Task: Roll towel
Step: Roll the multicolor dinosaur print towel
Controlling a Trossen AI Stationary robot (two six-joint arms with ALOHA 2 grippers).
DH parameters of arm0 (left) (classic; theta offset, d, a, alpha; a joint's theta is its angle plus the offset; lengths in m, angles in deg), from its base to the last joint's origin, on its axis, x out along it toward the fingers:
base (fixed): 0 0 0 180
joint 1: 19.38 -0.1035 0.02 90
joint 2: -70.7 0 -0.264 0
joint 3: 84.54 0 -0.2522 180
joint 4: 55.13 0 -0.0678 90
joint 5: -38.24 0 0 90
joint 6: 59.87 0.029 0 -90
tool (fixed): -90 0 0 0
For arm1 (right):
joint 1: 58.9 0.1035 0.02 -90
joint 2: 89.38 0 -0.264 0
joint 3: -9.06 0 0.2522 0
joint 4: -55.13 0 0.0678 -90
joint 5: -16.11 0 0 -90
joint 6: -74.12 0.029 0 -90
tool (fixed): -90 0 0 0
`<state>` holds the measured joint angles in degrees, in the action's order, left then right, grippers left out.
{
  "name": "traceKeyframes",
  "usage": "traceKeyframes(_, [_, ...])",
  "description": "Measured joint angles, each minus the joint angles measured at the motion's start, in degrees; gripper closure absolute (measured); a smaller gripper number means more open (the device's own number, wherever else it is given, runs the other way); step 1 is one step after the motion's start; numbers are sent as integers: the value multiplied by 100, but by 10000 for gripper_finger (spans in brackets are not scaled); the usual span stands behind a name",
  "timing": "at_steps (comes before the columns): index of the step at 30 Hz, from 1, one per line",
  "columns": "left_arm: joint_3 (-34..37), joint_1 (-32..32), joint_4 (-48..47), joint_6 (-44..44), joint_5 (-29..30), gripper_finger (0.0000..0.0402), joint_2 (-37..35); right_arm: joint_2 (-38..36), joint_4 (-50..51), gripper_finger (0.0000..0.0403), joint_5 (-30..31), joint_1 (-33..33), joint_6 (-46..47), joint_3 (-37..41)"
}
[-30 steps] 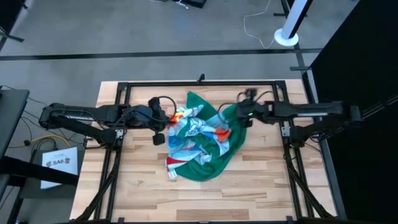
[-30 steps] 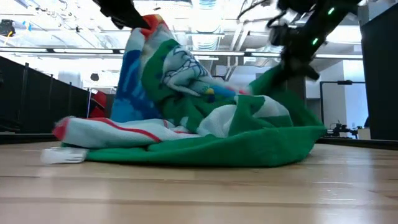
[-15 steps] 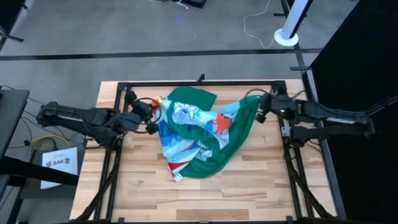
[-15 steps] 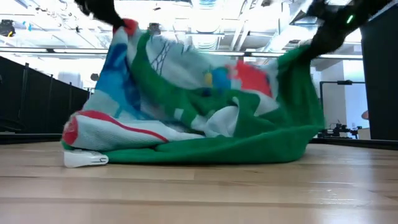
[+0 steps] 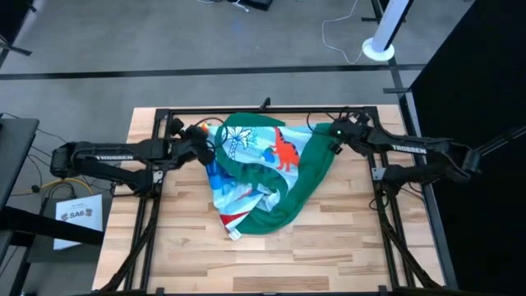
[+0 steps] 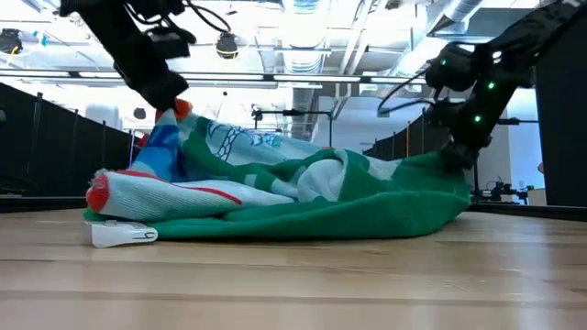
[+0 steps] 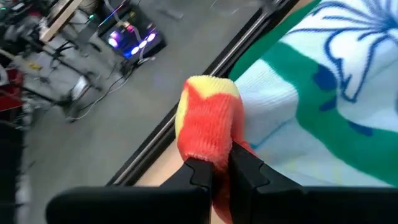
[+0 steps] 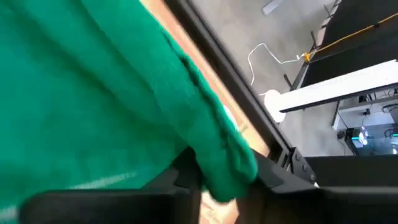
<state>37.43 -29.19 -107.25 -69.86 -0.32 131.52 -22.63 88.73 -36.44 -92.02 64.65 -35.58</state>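
Note:
The towel [image 5: 265,177], green with a light-blue print, lies bunched in the middle of the table. Its far part is spread between my two grippers and its near end [image 6: 275,220] rests on the wood. My left gripper [image 5: 202,136] is shut on a red and yellow corner at the far left. My right gripper [image 5: 332,140] is shut on a green edge at the far right. In the low view both grippers [image 6: 171,103] [image 6: 456,154] stand a little above the table. My left gripper pinches the towel's red and yellow corner [image 7: 208,134] between its two fingers [image 7: 244,171]. The corner stands up past the fingertips, and the cloth slopes from it down to the table. My right gripper pinches a bunched green edge [image 8: 225,163] between its two fingers [image 8: 186,177]. The cloth hangs from it down to the table [image 6: 431,197].
A black metal frame [image 5: 156,164] borders the wooden table on the left, right and far sides. A white tag [image 6: 124,236] sticks out of the towel's near left end. Bare wood [image 5: 271,263] lies along the near side.
Both grippers have first gone apart, then toward the far edge and down, each keeping its hold. The towel's held part, earlier lifted high in a bunch, is now spread out and lowered over the far part of the table. Its near end has stayed on the wood.

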Motion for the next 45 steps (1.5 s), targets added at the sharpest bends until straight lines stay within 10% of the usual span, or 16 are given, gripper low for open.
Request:
traceKeyframes(10, [-1355,-147,110,1659,-145,392,219,-410,1090,162,-11,627,6,-1080])
traceKeyframes(13, [-1626,-230,93,1893,-170,392,221,-668,929,137,-1044,1036,265,-1098])
traceKeyframes(18, [-1749,-359,150,2030,-168,392,221,-532,-522,138,-3194,2152,1190,-435])
traceKeyframes(30, [-1749,-198,216,1704,-164,392,221,2632,-3847,203,-2210,3624,2334,232])
traceKeyframes(39, [-1751,-194,-1159,1073,-207,392,221,2222,-79,382,-2265,4708,2704,-556])
traceKeyframes(45, [-1752,-190,-1843,841,-1155,393,228,825,2811,397,-1657,5016,4233,-847])
